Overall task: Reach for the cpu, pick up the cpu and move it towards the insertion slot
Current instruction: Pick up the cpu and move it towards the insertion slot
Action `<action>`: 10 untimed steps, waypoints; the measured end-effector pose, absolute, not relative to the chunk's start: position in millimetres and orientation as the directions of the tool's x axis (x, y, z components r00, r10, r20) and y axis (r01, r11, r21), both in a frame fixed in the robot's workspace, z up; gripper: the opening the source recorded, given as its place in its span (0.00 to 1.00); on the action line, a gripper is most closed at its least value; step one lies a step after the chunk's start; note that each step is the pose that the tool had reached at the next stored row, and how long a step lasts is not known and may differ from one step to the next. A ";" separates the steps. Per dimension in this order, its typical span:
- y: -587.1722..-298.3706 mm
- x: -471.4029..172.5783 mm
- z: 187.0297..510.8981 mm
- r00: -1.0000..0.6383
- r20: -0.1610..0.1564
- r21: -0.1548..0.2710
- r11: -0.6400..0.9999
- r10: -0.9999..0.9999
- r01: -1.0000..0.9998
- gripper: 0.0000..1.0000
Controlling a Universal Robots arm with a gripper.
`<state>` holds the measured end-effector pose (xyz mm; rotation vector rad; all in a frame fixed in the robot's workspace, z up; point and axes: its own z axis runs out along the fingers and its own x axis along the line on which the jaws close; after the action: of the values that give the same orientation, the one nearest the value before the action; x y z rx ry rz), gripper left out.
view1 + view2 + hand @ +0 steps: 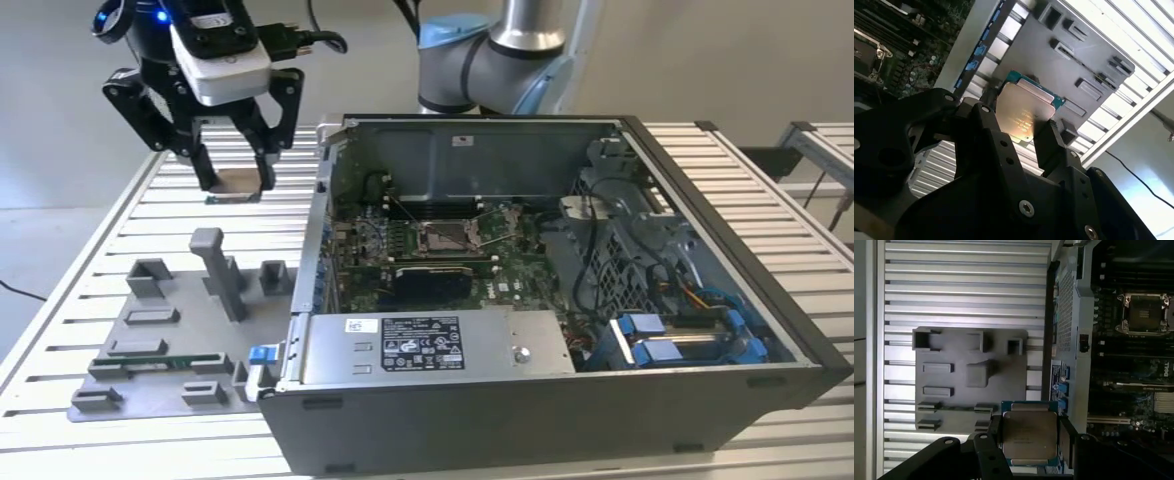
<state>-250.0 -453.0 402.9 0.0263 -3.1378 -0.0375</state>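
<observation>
On the near part of the slatted aluminium counter (80, 260), at the exterior view's left, lies a grey plastic fixture plate (200, 335), just beside an open black desktop computer case (534, 420). Deeper inside the case, the square silver metal-framed insertion slot (445, 237) sits on the board, well apart from the chip. Farthest off, above the counter's far left, the black two-fingered end effector (238, 184) is raised clear of the plate. In the first wrist view its fingers are pinching the small flat square silver-grey cpu (1029, 437) by two opposite edges. The chip has been picked up but not yet carried over the case. The risks appear to be a thin edge-grip letting the cpu tilt or slip, a low path clipping the case's side wall, and a skewed arrival damaging the insertion slot.
</observation>
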 end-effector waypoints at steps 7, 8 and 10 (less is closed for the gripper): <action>-453.0 -218.3 402.9 -1.000 0.003 0.024 1.000 -0.017 -0.017 0.00; -453.0 -213.6 402.9 -1.000 0.003 0.024 1.000 -0.017 -0.017 0.00; -452.9 -204.6 403.0 -1.000 0.003 0.024 1.000 -0.017 -0.017 0.00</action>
<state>-204.6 -452.9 403.0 0.0263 -3.1377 -0.0373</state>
